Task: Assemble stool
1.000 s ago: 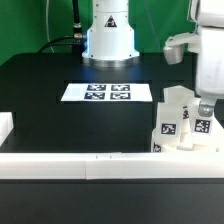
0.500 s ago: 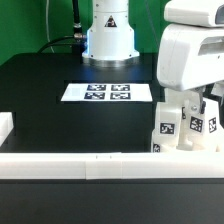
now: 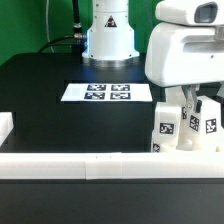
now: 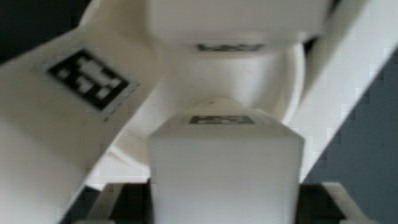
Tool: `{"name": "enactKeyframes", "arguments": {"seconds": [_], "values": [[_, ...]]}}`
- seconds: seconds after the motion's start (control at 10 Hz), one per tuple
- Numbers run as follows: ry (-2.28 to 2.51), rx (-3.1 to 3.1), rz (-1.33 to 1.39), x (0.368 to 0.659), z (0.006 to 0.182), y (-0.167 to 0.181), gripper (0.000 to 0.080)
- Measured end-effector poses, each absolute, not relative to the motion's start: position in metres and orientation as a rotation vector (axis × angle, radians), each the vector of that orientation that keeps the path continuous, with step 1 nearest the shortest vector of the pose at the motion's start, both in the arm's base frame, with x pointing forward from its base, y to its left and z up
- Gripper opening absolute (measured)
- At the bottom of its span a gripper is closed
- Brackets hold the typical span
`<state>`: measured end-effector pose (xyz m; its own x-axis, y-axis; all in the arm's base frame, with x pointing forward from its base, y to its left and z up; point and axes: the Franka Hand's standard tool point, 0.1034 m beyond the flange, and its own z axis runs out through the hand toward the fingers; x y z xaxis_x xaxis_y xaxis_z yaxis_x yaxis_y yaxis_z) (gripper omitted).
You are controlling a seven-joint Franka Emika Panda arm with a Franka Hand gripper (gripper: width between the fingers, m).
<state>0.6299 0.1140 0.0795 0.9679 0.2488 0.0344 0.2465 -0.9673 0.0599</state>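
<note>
Where pincer (image 3: 196, 98) hangs, three tagged legs (image 3: 168, 122) cluster; marker board (image 3: 107, 92) apart.

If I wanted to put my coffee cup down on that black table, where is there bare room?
The widest bare patch of the black table lies between the marker board and the white border rail, toward the exterior view's left. Another strip runs behind the marker board. The exterior view's right is crowded: stool legs cluster there with the arm above them.
</note>
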Motion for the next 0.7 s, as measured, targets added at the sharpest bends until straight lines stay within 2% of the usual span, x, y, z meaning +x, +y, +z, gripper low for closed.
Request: {"name": "enactKeyframes", "arguments": {"seconds": [0.5,0.7], "values": [[-0.726,3.028,0.083,0.6285,0.0798,0.1227,0.0337],[-0.868,3.004,0.077,0.6288,0.0798,0.1219,0.0337]]}}
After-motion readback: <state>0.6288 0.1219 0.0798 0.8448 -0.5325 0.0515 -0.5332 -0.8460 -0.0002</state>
